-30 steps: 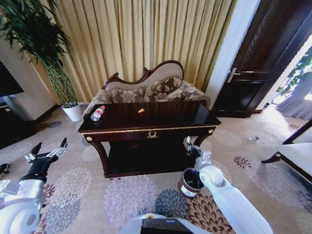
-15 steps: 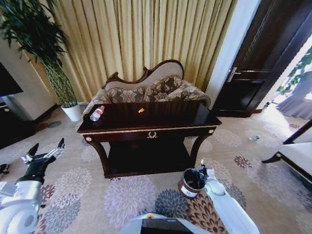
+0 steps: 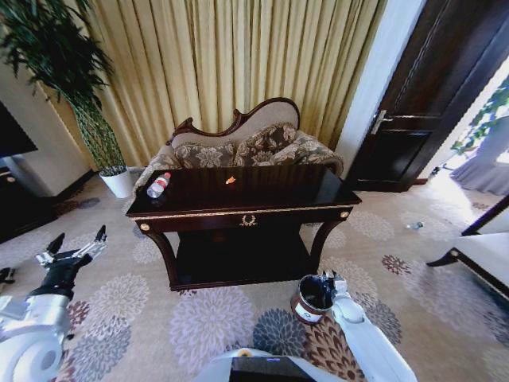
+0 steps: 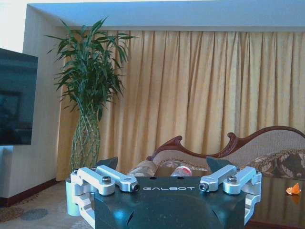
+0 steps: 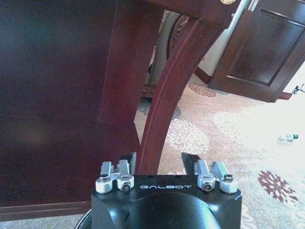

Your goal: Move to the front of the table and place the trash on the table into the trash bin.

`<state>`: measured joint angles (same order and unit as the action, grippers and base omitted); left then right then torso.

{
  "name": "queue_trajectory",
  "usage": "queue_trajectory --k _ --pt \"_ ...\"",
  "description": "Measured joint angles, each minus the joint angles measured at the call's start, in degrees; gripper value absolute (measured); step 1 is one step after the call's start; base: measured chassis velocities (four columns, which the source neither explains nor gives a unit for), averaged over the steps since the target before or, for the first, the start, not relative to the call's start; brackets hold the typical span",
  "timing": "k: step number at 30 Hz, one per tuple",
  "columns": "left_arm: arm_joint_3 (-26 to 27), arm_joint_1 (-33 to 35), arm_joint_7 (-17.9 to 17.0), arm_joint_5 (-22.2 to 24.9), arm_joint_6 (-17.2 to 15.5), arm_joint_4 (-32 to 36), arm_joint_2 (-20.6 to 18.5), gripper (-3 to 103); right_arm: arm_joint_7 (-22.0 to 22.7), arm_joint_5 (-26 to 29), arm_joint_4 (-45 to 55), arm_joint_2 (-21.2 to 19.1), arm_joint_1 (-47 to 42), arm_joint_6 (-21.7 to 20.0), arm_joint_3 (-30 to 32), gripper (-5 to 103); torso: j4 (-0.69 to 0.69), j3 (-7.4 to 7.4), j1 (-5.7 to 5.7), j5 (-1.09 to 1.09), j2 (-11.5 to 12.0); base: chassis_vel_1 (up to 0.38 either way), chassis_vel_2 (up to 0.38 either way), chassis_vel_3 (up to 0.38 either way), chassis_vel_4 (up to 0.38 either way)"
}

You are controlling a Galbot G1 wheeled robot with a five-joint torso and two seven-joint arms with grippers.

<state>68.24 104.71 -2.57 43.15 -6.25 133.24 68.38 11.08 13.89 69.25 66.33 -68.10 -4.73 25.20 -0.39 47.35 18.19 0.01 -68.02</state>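
Nearest, right gripper (image 3: 327,278) poised at the rim of the trash bin (image 3: 310,298), fingers apart, empty. Off left, left gripper (image 3: 75,246) spread wide over carpet. Farther, on the table (image 3: 246,208): plastic bottle (image 3: 159,185), orange scrap (image 3: 231,180).

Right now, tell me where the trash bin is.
In the head view the trash bin stands on the carpet by the table's right front leg, with the right gripper at its rim.

table (image 3: 262,187): dark glossy wood, gold trim | carpet (image 3: 199,318): beige, purple floral | curtains (image 3: 231,56): gold
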Motion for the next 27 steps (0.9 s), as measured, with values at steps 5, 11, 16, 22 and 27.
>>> queue_trajectory --k 5,11,16,22,27 --pt "0.27 0.14 0.06 0.07 0.05 0.13 -0.01 100 0.66 0.87 2.21 -0.41 -0.08 1.35 -0.16 68 -0.01 0.00 0.00 0.01 0.00 0.000 0.000 0.000 0.000" --pt "0.44 0.29 0.11 0.19 0.07 0.64 -0.08 100 0.49 6.80 16.32 -2.97 -1.60 1.51 -0.69 95 0.00 0.00 0.00 -0.01 0.00 0.000 0.000 0.000 0.000" --pt "0.77 0.29 0.09 0.69 -0.01 1.44 -0.19 100 2.06 12.56 29.54 -4.62 -1.87 -0.72 -0.90 100 0.00 0.00 0.00 -0.01 0.00 0.000 0.000 0.000 0.000" --pt "0.96 0.33 0.06 0.97 -0.20 1.57 -0.20 100 4.51 16.97 42.21 -5.82 -2.06 -5.15 -2.32 100 0.01 0.00 0.00 -0.01 0.00 0.000 0.000 0.000 0.000" --pt "1.51 0.08 0.03 2.13 -0.61 0.40 -1.24 100 4.24 18.60 48.68 -6.42 -3.06 -5.82 -3.44 100 0.00 0.00 0.00 0.00 0.00 0.000 0.000 0.000 0.000"
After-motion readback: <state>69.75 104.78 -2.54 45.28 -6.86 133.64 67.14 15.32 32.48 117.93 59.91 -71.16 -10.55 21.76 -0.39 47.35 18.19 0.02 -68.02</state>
